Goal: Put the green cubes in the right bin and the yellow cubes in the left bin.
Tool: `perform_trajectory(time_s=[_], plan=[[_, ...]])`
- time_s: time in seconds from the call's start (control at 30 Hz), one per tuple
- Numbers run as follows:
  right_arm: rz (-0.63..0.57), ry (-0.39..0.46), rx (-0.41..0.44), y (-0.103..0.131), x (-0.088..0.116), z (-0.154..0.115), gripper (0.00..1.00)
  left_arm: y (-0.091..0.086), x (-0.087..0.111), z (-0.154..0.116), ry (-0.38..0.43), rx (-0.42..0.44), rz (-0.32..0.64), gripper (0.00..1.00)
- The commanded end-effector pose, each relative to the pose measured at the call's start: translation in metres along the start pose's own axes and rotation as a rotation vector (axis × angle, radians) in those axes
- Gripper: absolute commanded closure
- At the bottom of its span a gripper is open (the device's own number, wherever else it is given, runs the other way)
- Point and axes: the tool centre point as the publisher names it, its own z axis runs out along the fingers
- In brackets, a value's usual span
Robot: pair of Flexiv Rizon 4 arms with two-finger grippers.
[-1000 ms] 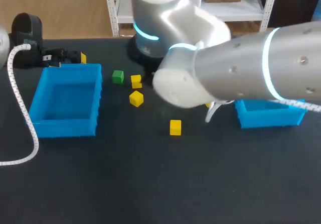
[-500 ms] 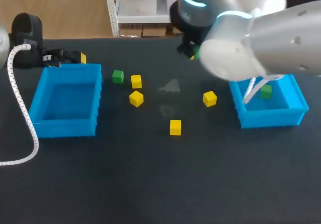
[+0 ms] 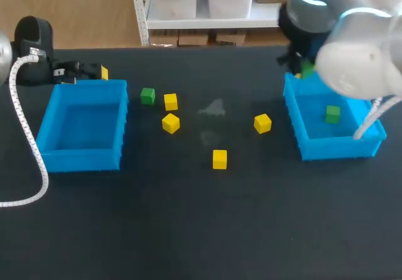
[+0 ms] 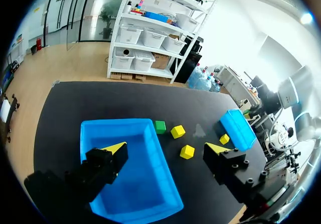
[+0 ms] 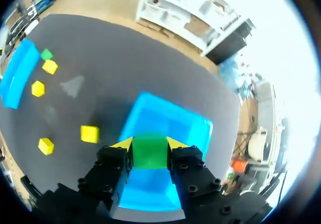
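Gripping a green cube between its tips, the right claw hangs over the right bin, where a second green cube lies. The left claw gapes empty above the left bin. Four yellow cubes dot the surface between.

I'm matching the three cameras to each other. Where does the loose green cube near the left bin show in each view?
Head view: green cube just right of the left bin, beside a yellow cube.
Left wrist view: green cube at the far corner of the left bin.
Right wrist view: green cube far ahead, beside the left bin.
Shared landmark: the left bin.
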Motion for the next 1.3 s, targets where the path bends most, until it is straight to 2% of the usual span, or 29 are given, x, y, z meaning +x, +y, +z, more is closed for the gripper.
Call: perform_trajectory(time_s=[0.03, 0.2, 0.47, 0.5, 0.53, 0.57, 0.6, 0.63, 0.9, 1.07, 1.3], plan=[[0.039, -0.089, -0.004, -0.021, 0.033, 0.019, 1.00, 0.003, 0.002, 0.000, -0.007, 0.012, 0.002, 0.00], [0.089, -0.023, -0.002, -0.035, 0.056, 0.043, 1.00, 0.003, 0.002, 0.000, -0.007, 0.012, 0.002, 0.00], [0.094, -0.003, -0.016, -0.032, 0.057, 0.051, 1.00, 0.003, 0.002, 0.000, -0.007, 0.012, 0.002, 0.00], [0.092, -0.004, -0.016, -0.032, 0.055, 0.051, 0.85, 0.003, 0.002, 0.000, -0.007, 0.012, 0.002, 0.00], [0.087, -0.006, -0.017, -0.031, 0.054, 0.050, 0.44, 0.003, 0.002, 0.000, -0.007, 0.012, 0.002, 0.00], [0.083, -0.009, -0.018, -0.030, 0.052, 0.049, 0.36, 0.003, 0.002, 0.000, -0.007, 0.012, 0.002, 0.00], [0.077, -0.011, -0.017, -0.030, 0.051, 0.048, 0.21, 0.003, 0.002, 0.000, -0.007, 0.012, 0.002, 0.00], [0.074, -0.015, -0.014, -0.030, 0.049, 0.047, 0.02, 0.003, 0.002, 0.000, -0.007, 0.012, 0.002, 0.00], [-0.007, -0.069, -0.002, -0.028, 0.022, 0.022, 0.00, 0.003, 0.002, 0.000, -0.007, 0.012, 0.002, 0.00], [-0.144, -0.116, 0.004, -0.012, -0.009, -0.005, 0.00, 0.003, 0.002, 0.000, -0.007, 0.012, 0.002, 0.00], [-0.408, -0.192, -0.006, 0.026, -0.053, -0.030, 0.00, 0.003, 0.002, 0.000, -0.007, 0.012, 0.002, 0.00]])
